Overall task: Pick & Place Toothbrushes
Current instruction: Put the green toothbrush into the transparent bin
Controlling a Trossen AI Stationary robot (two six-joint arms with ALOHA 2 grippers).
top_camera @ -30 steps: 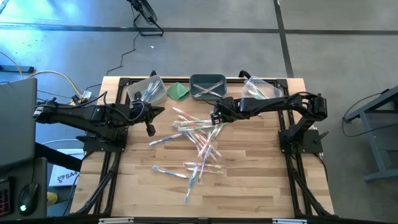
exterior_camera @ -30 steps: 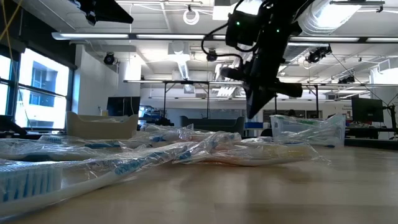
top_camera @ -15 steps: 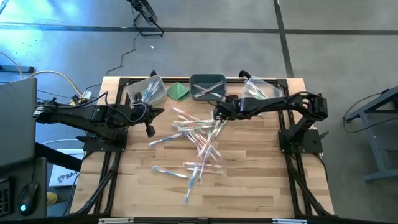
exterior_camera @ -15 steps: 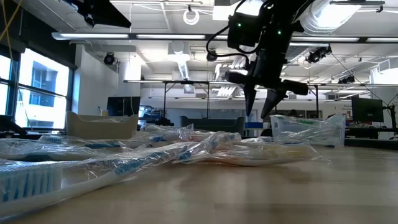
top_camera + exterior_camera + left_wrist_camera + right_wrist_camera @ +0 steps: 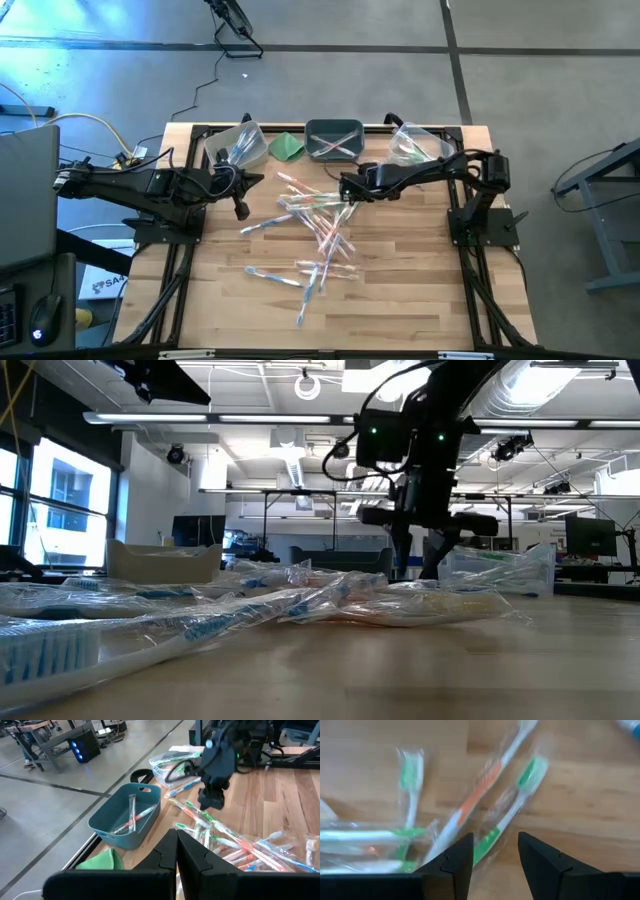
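Hovering low over the back right edge of the toothbrush pile, the right end effector (image 5: 343, 187) has its two fingers (image 5: 451, 862) parted with nothing between them; directly past the fingertips lie wrapped toothbrushes (image 5: 485, 815), one orange-handled and one green-handled, flat on the wooden worktop (image 5: 400, 290). In the low view this end effector (image 5: 420, 565) hangs just above the pile, fingers pointing down.

Taking the teal bin (image 5: 333, 139) as landmark: the right end effector sits just in front of it, toward the worktop's middle. The toothbrush pile spreads from there farther forward across the worktop. The teal bin itself holds a couple of toothbrushes (image 5: 131, 817). A folded green cloth (image 5: 287, 146) lies just left of the bin, and a clear bin (image 5: 236, 145) stands left of the cloth. Another clear bin (image 5: 412, 143), with toothbrushes inside, stands just right of the teal bin.

The left end effector (image 5: 241, 209) waits left of the pile, fingers pressed together and empty.
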